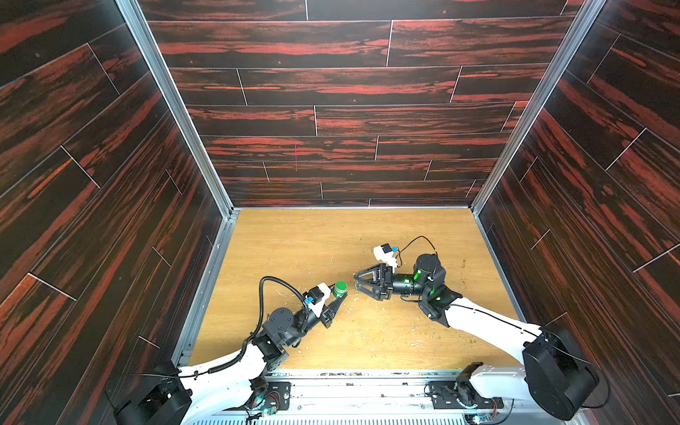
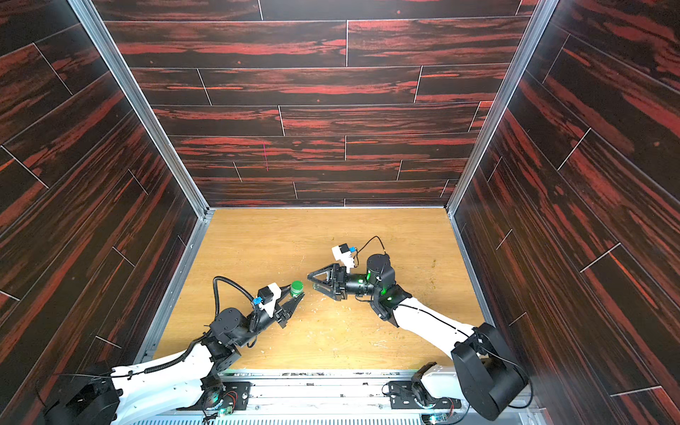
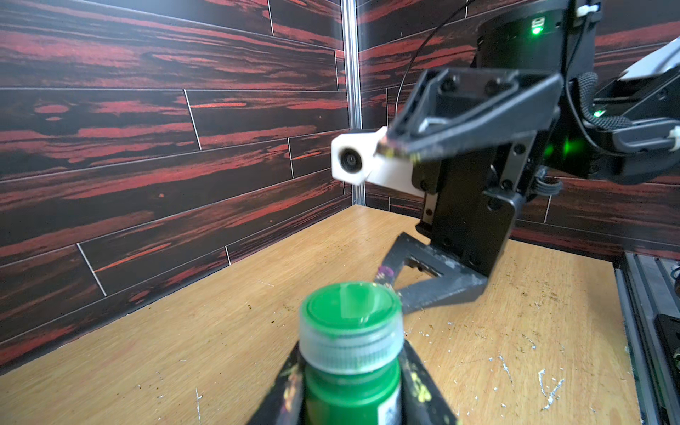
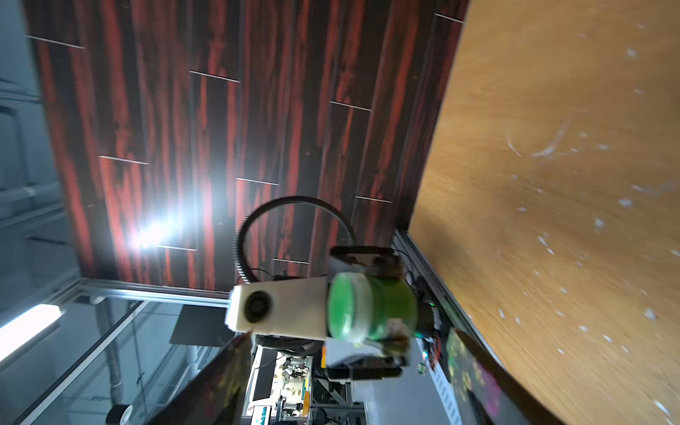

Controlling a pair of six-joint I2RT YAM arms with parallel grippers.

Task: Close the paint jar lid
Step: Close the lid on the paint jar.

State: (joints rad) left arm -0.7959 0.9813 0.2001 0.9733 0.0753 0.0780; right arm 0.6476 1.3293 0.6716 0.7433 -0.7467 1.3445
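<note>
The paint jar is small and green, and it sits tilted between the fingers of my left gripper, which is shut on its body well above the wooden table. In the left wrist view the jar fills the gap between the paint-smeared fingers. The lid, a green cap with a translucent rim, sits on the jar's mouth. My right gripper is open a short way to the right of the lid. It points at the lid and holds nothing.
Dark red wood-patterned walls enclose the table on three sides. A metal rail with the arm bases runs along the front edge. Dried paint flecks and scratches mark the wood near the grippers.
</note>
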